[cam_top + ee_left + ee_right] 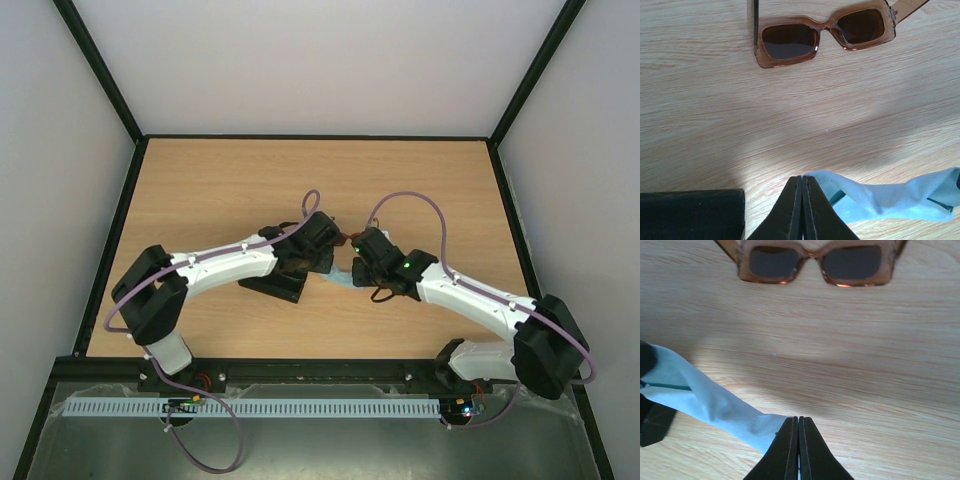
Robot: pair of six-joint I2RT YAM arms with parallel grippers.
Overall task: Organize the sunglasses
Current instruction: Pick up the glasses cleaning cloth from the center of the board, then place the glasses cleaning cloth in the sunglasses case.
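The sunglasses [825, 37], with a brown translucent frame and dark squarish lenses, lie arms unfolded on the wooden table; the right wrist view shows them too [815, 262]. From above only a small part [349, 240] shows between the two wrists. My left gripper [802, 177] is shut on one end of the pale blue cloth [890, 197]. My right gripper [799, 418] is shut on the other end of the cloth [700, 395]. The cloth [340, 281] hangs between them, just above the table, nearer than the sunglasses.
The black case [690, 212] lies just left of my left gripper, and from above [275, 288] it sits under the left wrist. A black-edged raised border [128, 205] runs round the wooden table.
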